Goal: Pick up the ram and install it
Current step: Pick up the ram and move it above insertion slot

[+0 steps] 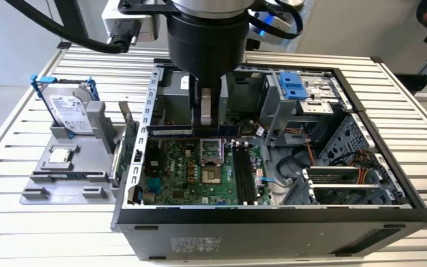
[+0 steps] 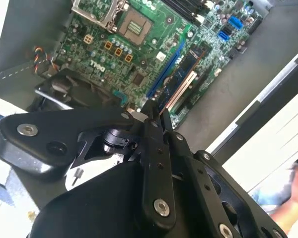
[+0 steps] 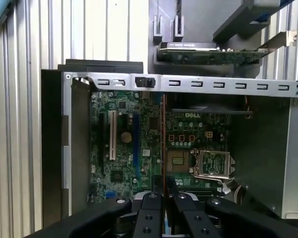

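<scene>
Dark blue ram [image 1: 170, 132] is hanging clamped tight in the gripper [image 1: 208, 125], sticking out both sides, hovering over the motherboard [image 1: 187, 167] inside the case [image 1: 273, 225].

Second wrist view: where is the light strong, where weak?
Second wrist view: the pincer is a dark mass holding the ram, the motherboard evenly lit, the table outside the case washed out. Exterior view: soft, even light.

The pincer [image 2: 151, 110] is made of matte black linkage bars [image 2: 156, 163], pinned with silver screws [image 2: 161, 207] (round-headed); above it, a thick black cylindrical wrist [image 1: 206, 39] is flanked by black cables [image 1: 80, 40].
</scene>
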`<state>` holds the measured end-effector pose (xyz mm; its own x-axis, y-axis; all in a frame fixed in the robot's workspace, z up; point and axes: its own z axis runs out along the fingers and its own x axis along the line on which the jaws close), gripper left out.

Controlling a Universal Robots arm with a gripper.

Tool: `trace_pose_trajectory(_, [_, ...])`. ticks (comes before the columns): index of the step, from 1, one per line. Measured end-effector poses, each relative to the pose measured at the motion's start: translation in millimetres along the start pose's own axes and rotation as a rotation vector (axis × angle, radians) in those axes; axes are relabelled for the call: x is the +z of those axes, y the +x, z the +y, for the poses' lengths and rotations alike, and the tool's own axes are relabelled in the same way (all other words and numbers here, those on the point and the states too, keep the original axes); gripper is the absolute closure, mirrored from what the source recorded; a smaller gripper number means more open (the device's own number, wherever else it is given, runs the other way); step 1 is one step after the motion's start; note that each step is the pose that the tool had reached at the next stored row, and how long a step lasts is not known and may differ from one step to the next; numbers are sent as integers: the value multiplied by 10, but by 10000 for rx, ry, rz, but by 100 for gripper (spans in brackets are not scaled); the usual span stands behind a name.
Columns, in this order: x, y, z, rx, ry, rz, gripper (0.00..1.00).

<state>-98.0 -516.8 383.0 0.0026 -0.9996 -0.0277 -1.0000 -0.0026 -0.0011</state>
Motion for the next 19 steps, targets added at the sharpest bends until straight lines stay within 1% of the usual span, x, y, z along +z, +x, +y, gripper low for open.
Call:
trace_pose_trajectory(2, [0, 0, -67, 1, -40, 0, 100])
trace_pose_trajectory(6, [1, 0, -203, 5, -177, -2, 100])
trace_pose_trajectory(11, [3, 1, -323, 8, -301, -1, 100])
trace_pose_trajectory(13, [4, 1, -378, 9, -333, -2, 100])
trace_pose_trajectory(15, [4, 1, -453, 10, -359, -2, 100])
trace_pose_trajectory(19, [5, 2, -636, 11, -410, -3, 100])
